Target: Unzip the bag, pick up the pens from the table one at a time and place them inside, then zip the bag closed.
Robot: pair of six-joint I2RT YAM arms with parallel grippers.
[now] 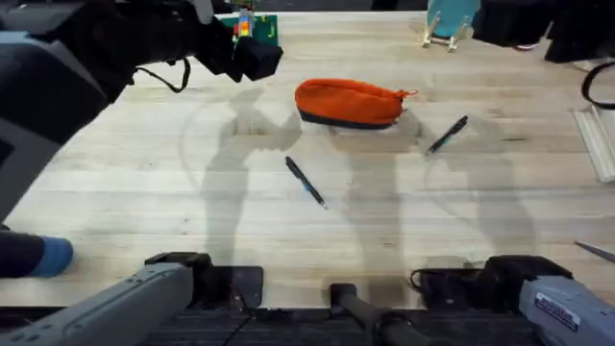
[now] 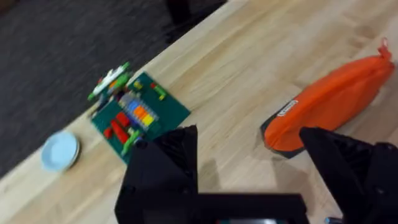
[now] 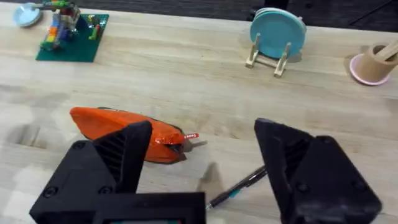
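1 bag (image 1: 349, 102), 2 pens (image 1: 305, 181), 1 table (image 1: 144, 183)

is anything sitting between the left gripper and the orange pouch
Nothing visible does. In the left wrist view the open left gripper looks across bare wooden table to the near end of the orange pouch. The green brick model lies off to the side, and both pens lie elsewhere.

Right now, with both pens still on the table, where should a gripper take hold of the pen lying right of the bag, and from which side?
Probably mid-barrel, from straight above. The pen lies flat on the table, slanted, apart from the orange bag, so fingers should close across its thin width. The right gripper looks nearest, jaws open.
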